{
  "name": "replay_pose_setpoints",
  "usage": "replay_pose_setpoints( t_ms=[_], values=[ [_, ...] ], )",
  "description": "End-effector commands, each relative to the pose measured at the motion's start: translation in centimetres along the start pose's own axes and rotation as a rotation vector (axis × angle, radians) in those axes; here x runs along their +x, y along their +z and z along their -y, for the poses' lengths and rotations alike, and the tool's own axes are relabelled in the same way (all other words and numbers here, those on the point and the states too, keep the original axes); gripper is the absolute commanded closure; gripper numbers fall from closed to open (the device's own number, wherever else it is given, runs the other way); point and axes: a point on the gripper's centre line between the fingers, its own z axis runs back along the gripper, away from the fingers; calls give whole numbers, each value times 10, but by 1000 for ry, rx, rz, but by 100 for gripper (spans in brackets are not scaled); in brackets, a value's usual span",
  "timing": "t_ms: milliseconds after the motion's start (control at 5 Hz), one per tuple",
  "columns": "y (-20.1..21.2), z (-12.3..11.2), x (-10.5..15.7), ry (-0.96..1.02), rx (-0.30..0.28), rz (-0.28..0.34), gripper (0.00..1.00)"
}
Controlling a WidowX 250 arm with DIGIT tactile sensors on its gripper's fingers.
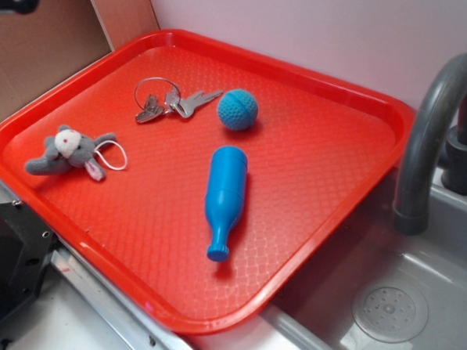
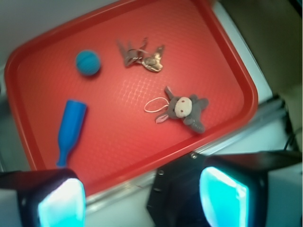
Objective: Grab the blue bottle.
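The blue bottle lies on its side near the middle of the red tray, neck pointing toward the tray's front edge. In the wrist view the blue bottle shows at the left, far below the camera. My gripper hangs high above the tray's front rim, wide open, with nothing between its cyan pads. Only a small part of it appears in the exterior view.
On the tray also lie a round blue crocheted ball, a bunch of keys and a small grey plush animal. A grey sink with a curved tap adjoins the tray's right side. A black block sits by the front rim.
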Motion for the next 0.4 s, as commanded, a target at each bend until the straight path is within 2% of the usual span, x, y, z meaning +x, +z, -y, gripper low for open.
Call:
replay_pose_setpoints(
  t_ms=[0,200],
  values=[
    [-43,49,9,107,15,24,0],
    [-63,67,16,128,-19,31,0]
  ],
)
